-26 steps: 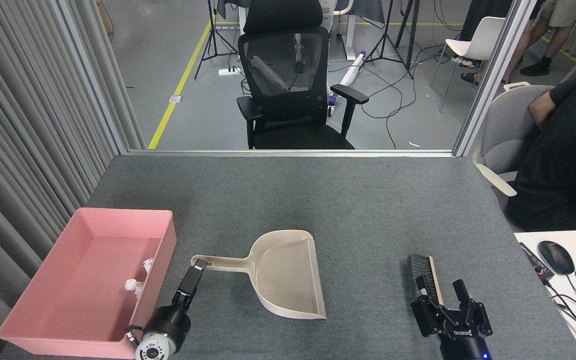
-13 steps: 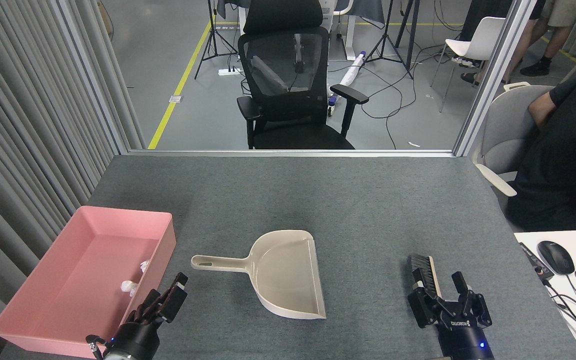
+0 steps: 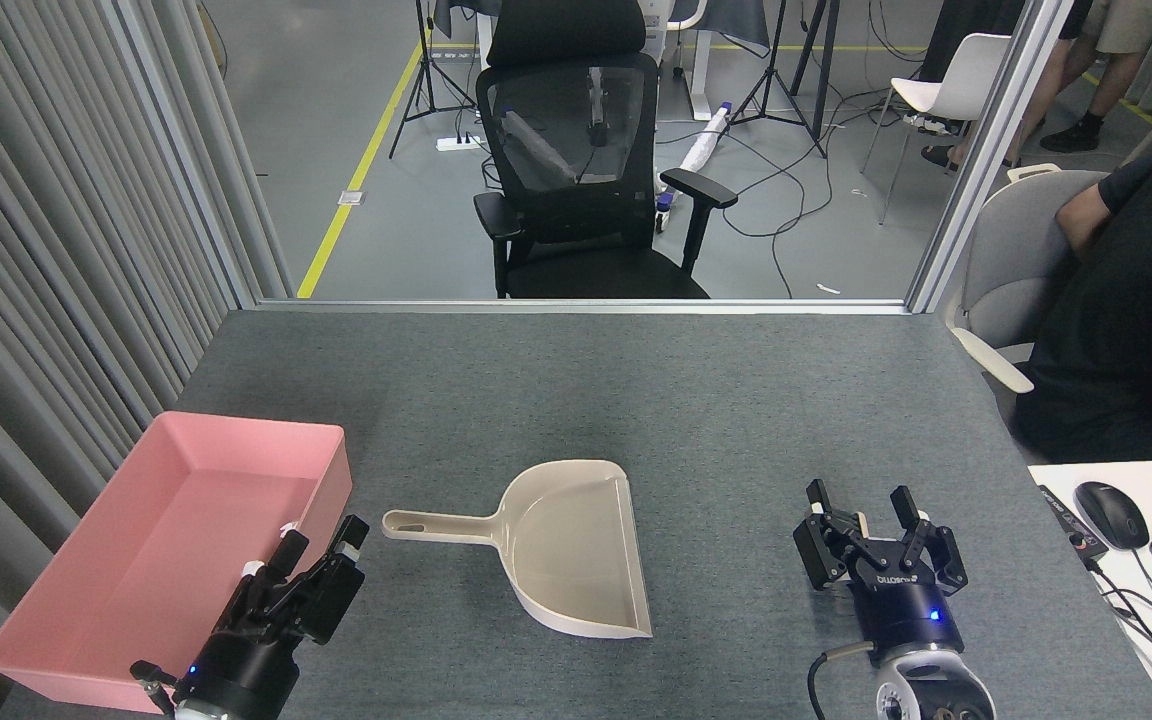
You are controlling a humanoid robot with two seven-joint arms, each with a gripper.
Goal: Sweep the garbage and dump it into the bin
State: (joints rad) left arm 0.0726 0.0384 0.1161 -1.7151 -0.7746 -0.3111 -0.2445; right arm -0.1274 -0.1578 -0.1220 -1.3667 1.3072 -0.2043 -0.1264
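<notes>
The pink bin (image 3: 136, 560) sits at the table's near left. Bits of the white garbage (image 3: 288, 527) show inside it by the right wall, mostly hidden behind my left gripper (image 3: 321, 542). That gripper is open and holds nothing, raised over the bin's right wall, left of the dustpan handle. The beige dustpan (image 3: 576, 545) lies flat and empty at centre, handle pointing left. My right gripper (image 3: 860, 497) is open at the near right, fingers pointing away from me. The brush beneath it is almost wholly hidden; only a pale sliver shows between the fingers.
A person in black (image 3: 1126, 320) sits at the right edge beside a white desk (image 3: 1066, 480) with a mouse (image 3: 1111, 513) and keyboard. A black office chair (image 3: 586, 170) stands beyond the table's far edge. Grey curtain (image 3: 36, 250) lines the left side.
My left gripper left the dustpan handle's tip and rose, and now stands by the bin's right wall. My right gripper rose forward over the brush, covering it.
</notes>
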